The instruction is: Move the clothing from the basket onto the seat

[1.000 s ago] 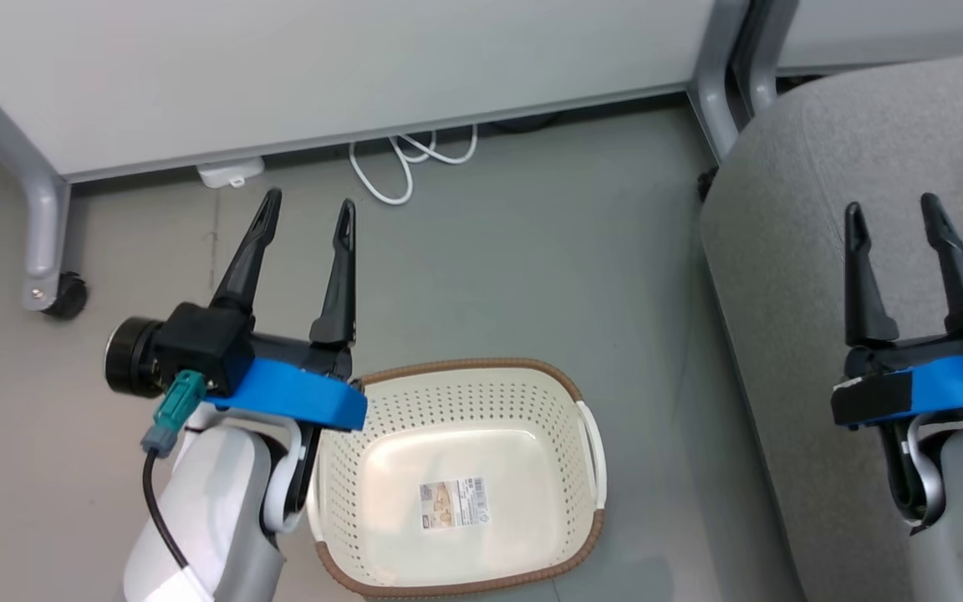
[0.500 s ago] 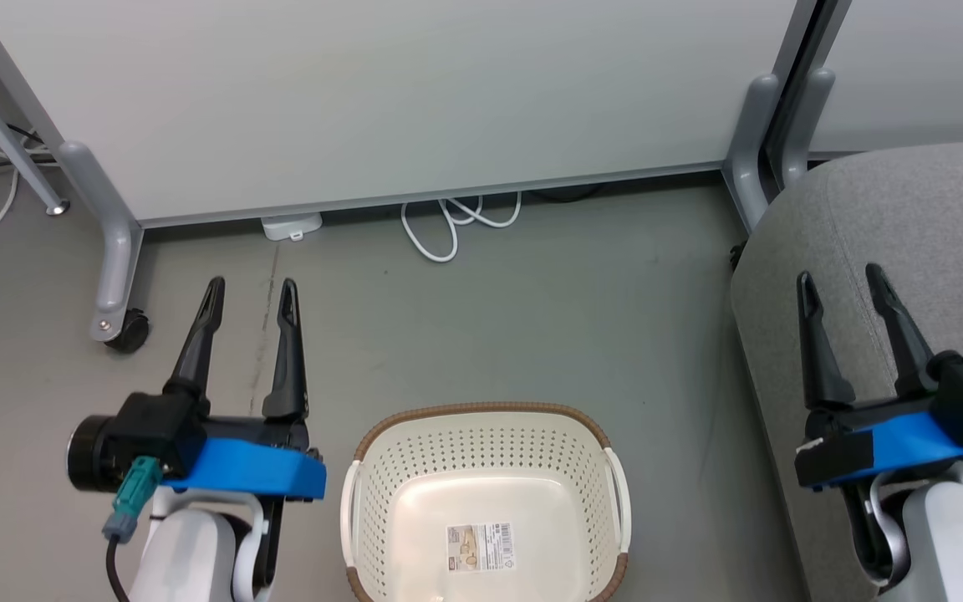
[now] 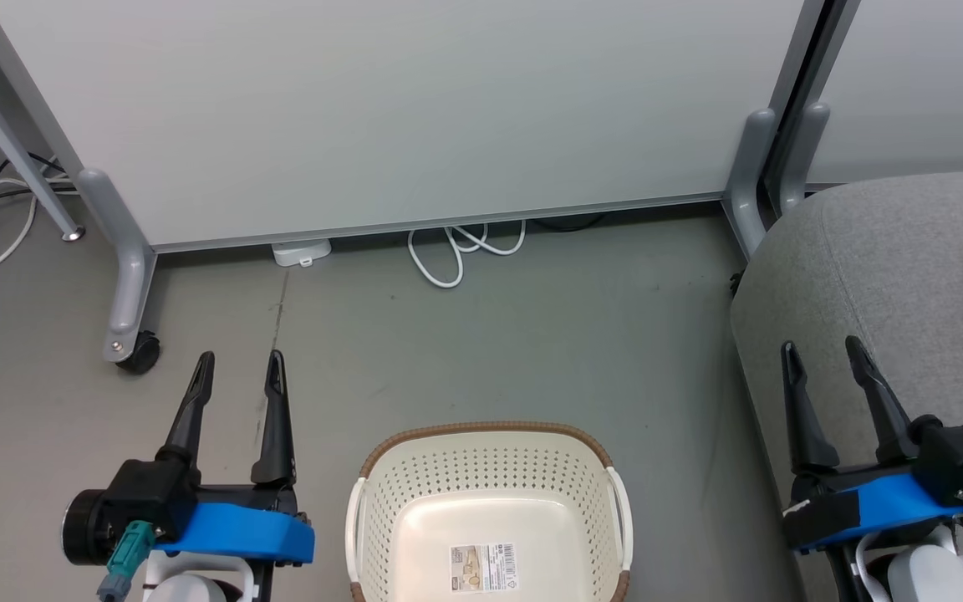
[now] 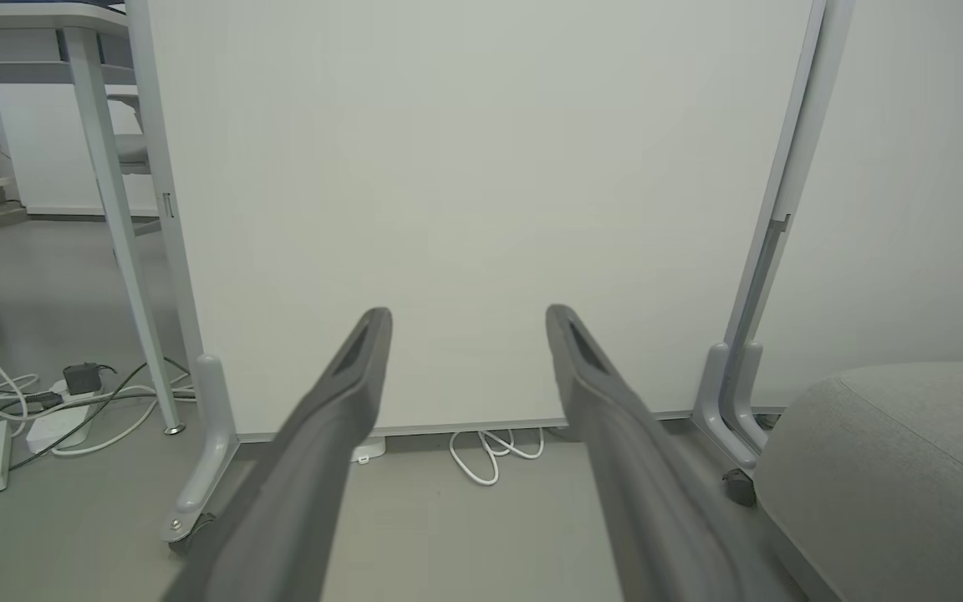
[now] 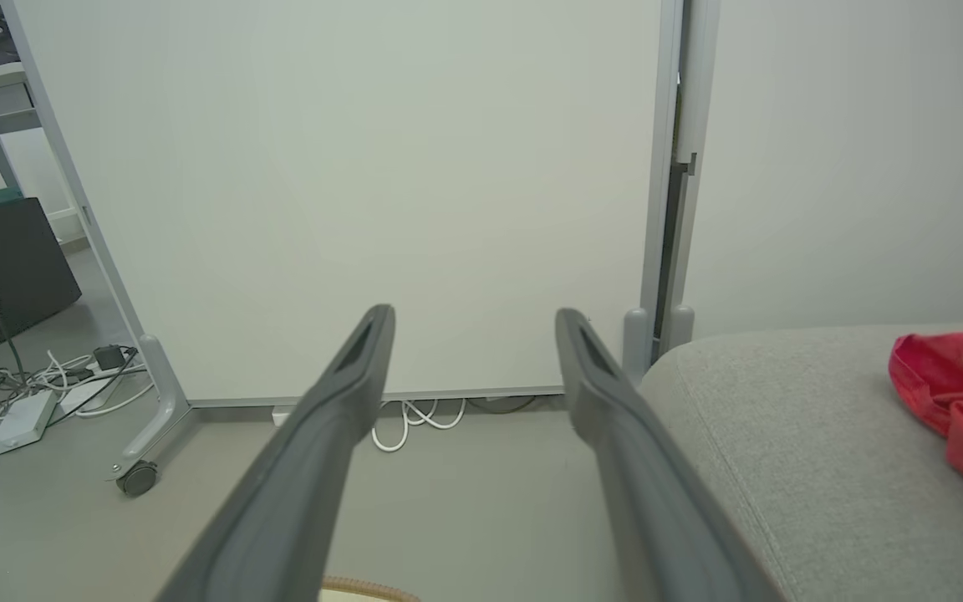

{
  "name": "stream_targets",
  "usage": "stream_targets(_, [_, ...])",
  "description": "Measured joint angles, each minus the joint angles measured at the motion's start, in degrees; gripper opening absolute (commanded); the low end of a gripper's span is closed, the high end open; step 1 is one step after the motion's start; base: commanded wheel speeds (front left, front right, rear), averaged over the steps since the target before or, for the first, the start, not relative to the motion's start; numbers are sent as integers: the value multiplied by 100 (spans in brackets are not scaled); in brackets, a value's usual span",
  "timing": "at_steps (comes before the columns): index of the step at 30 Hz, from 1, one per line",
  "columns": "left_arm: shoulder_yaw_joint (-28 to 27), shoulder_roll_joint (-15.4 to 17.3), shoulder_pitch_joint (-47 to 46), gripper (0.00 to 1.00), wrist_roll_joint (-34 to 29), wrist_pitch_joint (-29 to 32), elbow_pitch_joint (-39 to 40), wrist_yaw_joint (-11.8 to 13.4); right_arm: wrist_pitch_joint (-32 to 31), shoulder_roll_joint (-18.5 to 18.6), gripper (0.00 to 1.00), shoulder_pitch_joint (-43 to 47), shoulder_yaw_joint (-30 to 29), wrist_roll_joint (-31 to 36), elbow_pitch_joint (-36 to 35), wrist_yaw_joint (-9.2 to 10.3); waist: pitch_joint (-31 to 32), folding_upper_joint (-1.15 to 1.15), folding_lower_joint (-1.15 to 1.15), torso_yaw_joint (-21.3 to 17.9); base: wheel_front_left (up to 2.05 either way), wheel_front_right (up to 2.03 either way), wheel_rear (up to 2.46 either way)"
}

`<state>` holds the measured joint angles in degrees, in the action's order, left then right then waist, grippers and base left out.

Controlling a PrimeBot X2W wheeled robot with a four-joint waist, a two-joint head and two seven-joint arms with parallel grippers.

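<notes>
Cream laundry basket on the floor, left gripper beside it, jaws released, right gripper at the grey seat edge, jaws released, red clothing lying on the seat

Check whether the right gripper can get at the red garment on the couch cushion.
Probably yes: the right gripper is open over the grey cushion, and bare fabric lies between it and the red garment.

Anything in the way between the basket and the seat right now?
Nothing visible does: bare floor separates the basket from the seat. The basket's visible part holds just a sticker; red clothing already lies on the seat.
</notes>
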<state>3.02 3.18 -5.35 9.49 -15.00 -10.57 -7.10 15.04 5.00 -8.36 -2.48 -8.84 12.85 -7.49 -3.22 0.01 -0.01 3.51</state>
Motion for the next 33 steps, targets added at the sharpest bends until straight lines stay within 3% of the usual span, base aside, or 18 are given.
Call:
stream_targets(32, [62, -22, 171, 100, 53, 0, -174, -27, 0, -180, 100, 316, -63, -76, 36, 0, 157, 0, 0, 23, 0, 0, 0])
stream_targets(33, [67, -23, 171, 0, 53, 1, -176, -27, 0, -181, 0, 316, -65, -76, 40, 0, 159, 0, 0, 22, 0, 0, 0])
